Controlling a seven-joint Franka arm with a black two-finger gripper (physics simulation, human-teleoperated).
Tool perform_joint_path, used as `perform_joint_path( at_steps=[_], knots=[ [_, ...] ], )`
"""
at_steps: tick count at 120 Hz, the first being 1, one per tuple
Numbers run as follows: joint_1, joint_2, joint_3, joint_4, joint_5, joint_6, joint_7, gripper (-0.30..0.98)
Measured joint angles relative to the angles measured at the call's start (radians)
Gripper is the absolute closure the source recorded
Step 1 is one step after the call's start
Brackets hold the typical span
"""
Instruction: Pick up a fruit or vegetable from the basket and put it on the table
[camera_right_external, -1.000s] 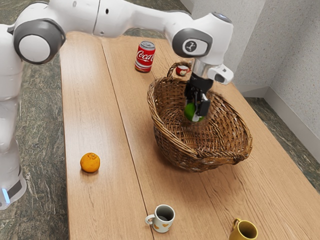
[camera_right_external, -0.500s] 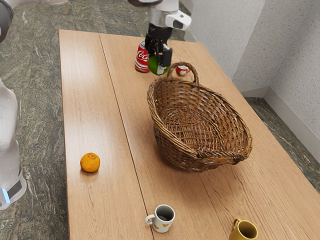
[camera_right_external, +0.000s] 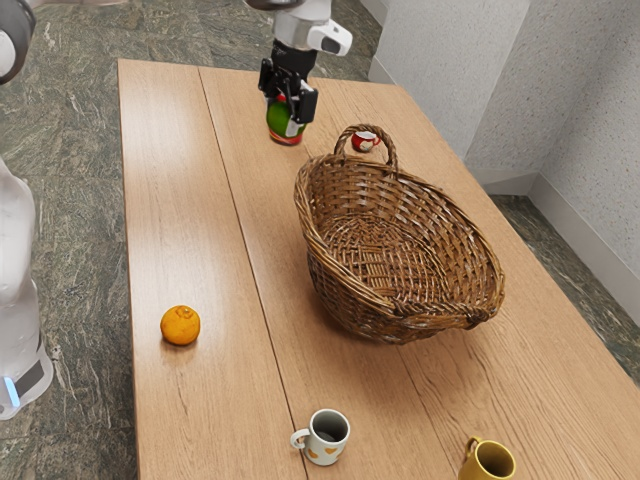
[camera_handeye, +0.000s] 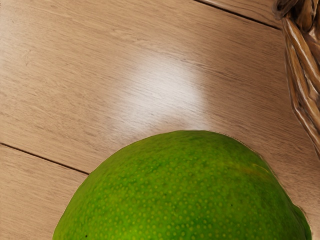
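From the exterior view's left, a round, dimpled orange fruit (camera_right_external: 180, 326) sits on the pale brown, grained wooden table (camera_right_external: 190, 200). Next, the black two-finger gripper (camera_right_external: 284, 110) points down, pinching a rounded green fruit (camera_handeye: 185, 195) with pale-speckled skin over the table, outside the basket; a red can (camera_right_external: 288, 141) is partly hidden behind it. Rightward come a white mug (camera_right_external: 326, 443) with orange patches, a small red cup (camera_right_external: 362, 143), the deep, woven brown wicker basket (camera_right_external: 345, 270) with its arched handle, and a yellow mug (camera_right_external: 490, 462).
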Motion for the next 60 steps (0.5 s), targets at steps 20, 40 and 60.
perform_joint_path(
  at_steps=[20, 40, 60],
  knots=[
    [0.0, 0.002, 0.0, -0.007, -0.007, -0.002, 0.0, 0.1],
    [0.0, 0.003, 0.0, -0.013, -0.009, 0.0, -0.001, 0.03],
    [0.0, 0.002, 0.0, -0.013, -0.01, 0.001, 0.0, 0.01]
  ],
)
